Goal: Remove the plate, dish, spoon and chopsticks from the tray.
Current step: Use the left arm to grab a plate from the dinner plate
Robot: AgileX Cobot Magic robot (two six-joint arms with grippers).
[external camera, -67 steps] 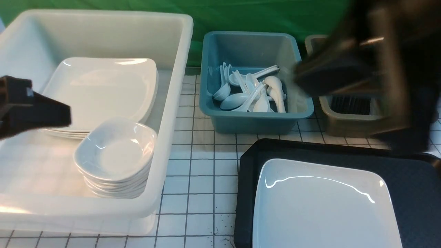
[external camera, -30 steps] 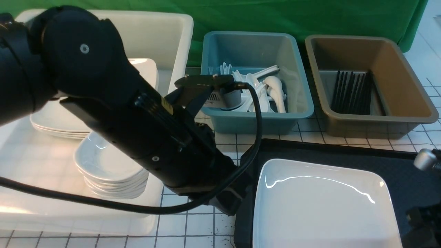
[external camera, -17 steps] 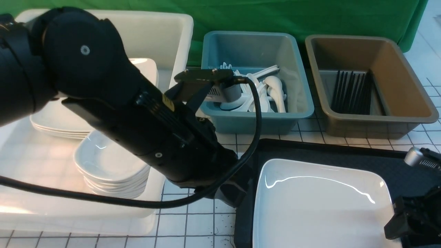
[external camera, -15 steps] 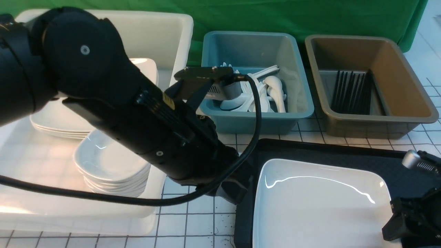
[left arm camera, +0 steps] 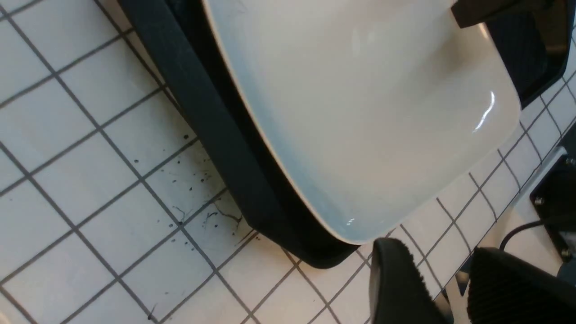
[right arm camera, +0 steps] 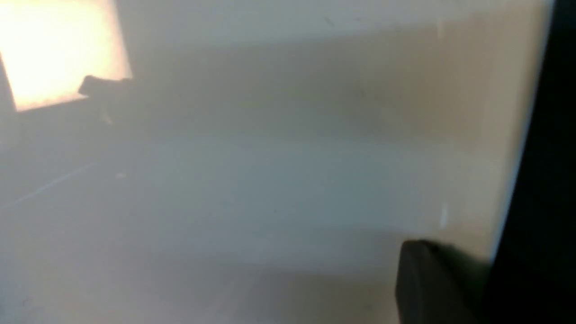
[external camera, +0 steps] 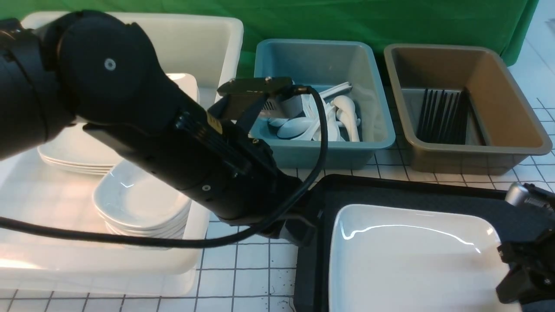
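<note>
Glossy white plate (external camera: 416,260), rounded corners, shallow raised rim; black tray (external camera: 390,190) beneath.

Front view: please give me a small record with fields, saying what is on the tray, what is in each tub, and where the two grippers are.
tray: holds the plate; nothing else seen on it
blue tub: white spoons
brown tub: black chopsticks
white tub: stacked plates, stacked dishes
left gripper: open, holding nothing, near a corner of the plate
right gripper: at the plate's right rim, one finger on top; the grip itself is hidden
</note>
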